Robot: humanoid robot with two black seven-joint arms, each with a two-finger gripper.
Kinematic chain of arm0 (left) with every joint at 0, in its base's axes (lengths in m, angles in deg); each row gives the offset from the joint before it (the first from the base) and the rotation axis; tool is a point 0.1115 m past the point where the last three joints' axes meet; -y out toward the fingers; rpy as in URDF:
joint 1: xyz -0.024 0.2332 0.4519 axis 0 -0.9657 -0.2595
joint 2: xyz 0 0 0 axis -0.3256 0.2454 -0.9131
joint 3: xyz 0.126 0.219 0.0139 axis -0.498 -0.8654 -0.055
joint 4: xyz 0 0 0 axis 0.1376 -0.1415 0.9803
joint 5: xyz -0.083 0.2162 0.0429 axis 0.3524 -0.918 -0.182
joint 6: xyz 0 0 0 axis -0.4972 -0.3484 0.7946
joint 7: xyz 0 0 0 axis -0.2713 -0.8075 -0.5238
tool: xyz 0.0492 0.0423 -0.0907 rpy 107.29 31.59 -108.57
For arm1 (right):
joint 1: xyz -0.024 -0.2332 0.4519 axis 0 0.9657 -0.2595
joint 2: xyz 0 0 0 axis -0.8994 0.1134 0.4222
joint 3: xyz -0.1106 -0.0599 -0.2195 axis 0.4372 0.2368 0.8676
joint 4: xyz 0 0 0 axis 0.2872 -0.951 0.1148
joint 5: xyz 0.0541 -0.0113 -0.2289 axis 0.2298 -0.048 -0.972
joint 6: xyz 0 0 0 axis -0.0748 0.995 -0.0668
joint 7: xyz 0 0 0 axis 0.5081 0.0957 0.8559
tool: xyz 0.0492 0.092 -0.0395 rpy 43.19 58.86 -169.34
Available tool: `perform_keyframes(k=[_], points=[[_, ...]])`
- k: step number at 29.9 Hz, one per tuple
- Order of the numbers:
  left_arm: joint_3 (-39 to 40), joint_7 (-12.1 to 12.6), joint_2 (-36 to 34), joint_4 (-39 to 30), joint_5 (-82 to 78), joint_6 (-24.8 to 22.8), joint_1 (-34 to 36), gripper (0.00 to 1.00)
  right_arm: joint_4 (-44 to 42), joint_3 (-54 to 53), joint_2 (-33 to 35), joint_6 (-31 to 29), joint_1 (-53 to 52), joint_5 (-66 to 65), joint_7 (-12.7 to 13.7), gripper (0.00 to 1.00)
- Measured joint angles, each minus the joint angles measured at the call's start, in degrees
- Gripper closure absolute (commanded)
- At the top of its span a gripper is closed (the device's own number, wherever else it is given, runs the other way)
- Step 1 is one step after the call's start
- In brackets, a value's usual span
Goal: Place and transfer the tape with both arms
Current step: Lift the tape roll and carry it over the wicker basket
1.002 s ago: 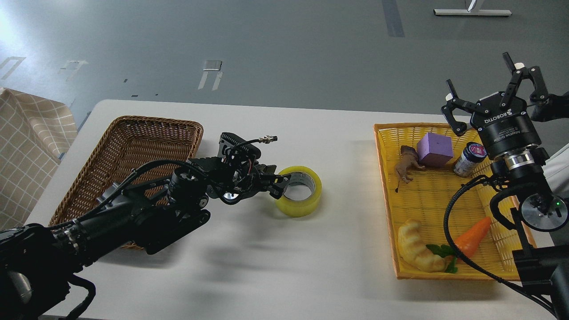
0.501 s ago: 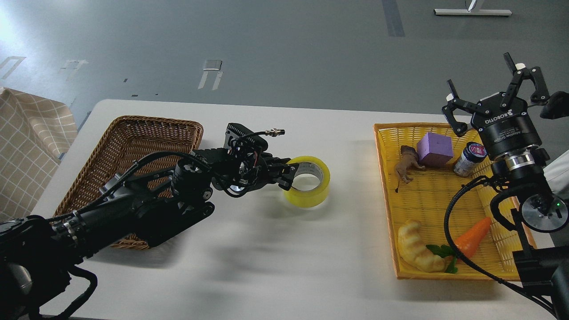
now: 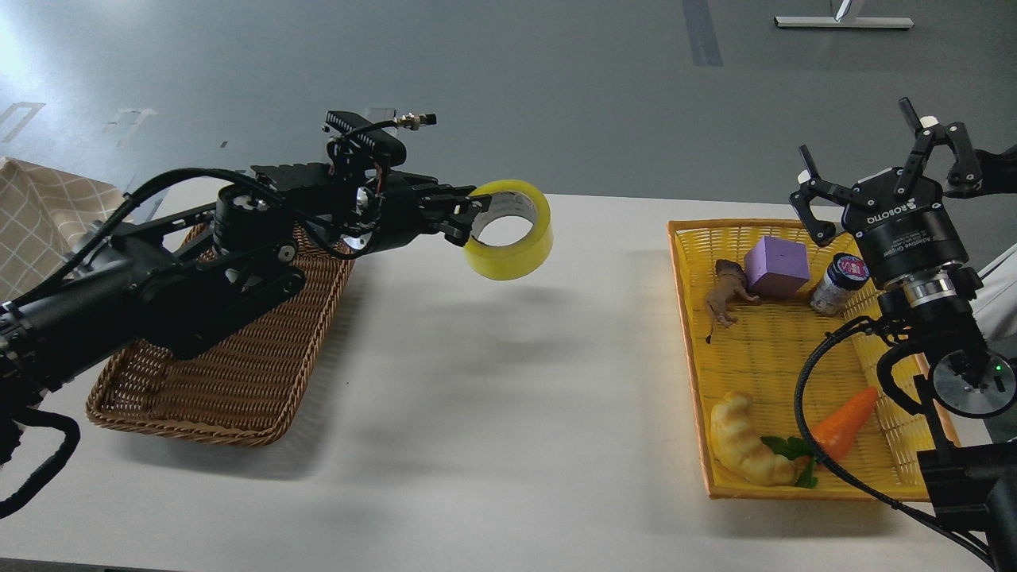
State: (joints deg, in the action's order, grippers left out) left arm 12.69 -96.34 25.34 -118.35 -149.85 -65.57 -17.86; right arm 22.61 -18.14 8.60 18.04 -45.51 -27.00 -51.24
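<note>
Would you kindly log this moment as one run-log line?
left end effector: shut on tape, held above table | right end effector: open, over yellow basket | transfer: pending

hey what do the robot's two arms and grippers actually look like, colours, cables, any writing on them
Both arms are black, jointed metal with loose black cables looping alongside. The left gripper has dark fingers, exposed wiring with red strands, and a silver connector on top. The right gripper has slim linked black fingers with pale tips, white ROBOTIQ lettering on a cylindrical body, a silver ring below, and a small green light lower down.
</note>
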Motion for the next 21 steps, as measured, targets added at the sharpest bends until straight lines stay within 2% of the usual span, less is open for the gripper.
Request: perform_keyframes(k=[11, 17, 21], points=[[-0.28, -8.73, -14.90, -0.07, 0.14, 2.23, -1.38, 1.00, 0.00, 0.02, -0.34, 0.00, 0.00, 0.00, 0.00, 0.00], [-0.43, -11.26, -19.55, -0.03, -0.11, 3.77, -5.25, 1.00, 0.00, 0.00, -0.36, 0.00, 0.00, 0.00, 0.00, 0.00], [-0.49, -11.96, -21.01, 0.75, -0.47, 5.58, -7.98, 1.00, 0.00, 0.05, -0.36, 0.00, 0.00, 0.00, 0.00, 0.00]])
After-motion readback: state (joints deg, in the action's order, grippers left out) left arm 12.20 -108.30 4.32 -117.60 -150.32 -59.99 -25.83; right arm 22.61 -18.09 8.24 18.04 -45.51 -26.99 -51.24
